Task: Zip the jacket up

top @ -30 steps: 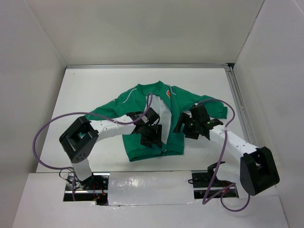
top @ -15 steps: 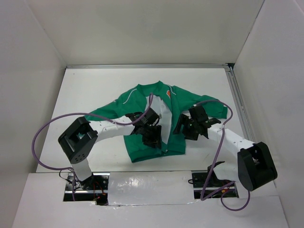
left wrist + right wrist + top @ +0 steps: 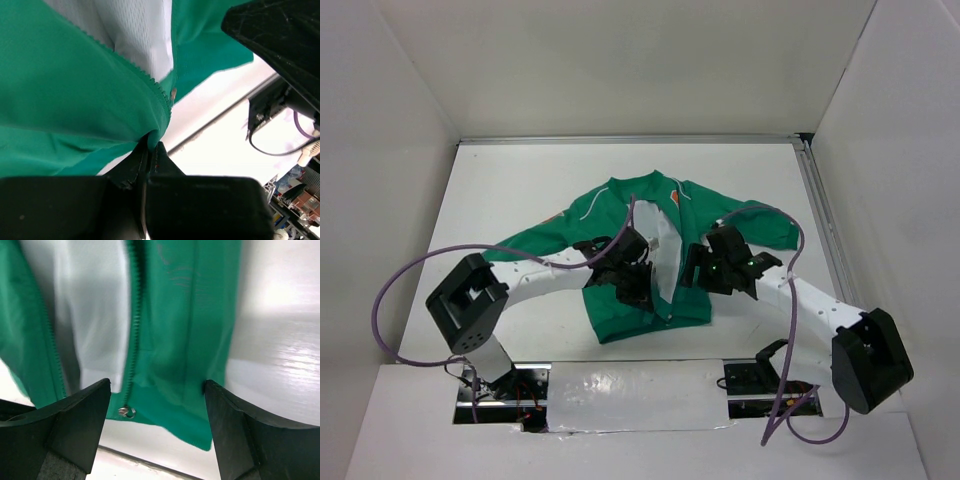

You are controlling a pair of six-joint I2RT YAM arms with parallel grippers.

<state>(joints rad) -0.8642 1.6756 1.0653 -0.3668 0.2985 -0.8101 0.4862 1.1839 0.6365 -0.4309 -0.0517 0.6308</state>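
The green jacket [image 3: 608, 207] lies face up on the white table, its front open and the white lining [image 3: 665, 240] showing. My left gripper [image 3: 645, 292] is shut on the left front panel's zipper edge, just above the hem; in the left wrist view a fold of green fabric [image 3: 75, 90] is pinched between the fingertips [image 3: 152, 145]. My right gripper [image 3: 700, 268] hovers open over the right front panel's lower corner. In the right wrist view the panel [image 3: 185, 340] and the metal zipper pull [image 3: 127, 412] lie between and below the spread fingers [image 3: 156, 390].
White walls enclose the table on three sides. A metal rail [image 3: 820, 220] runs along the right edge. Purple cables [image 3: 410, 275] loop from both arms. A shiny strip [image 3: 640, 385] covers the near edge by the arm bases.
The left gripper has closed on the jacket's left front edge near the hem. The right arm has shifted slightly left toward the hem, still open.
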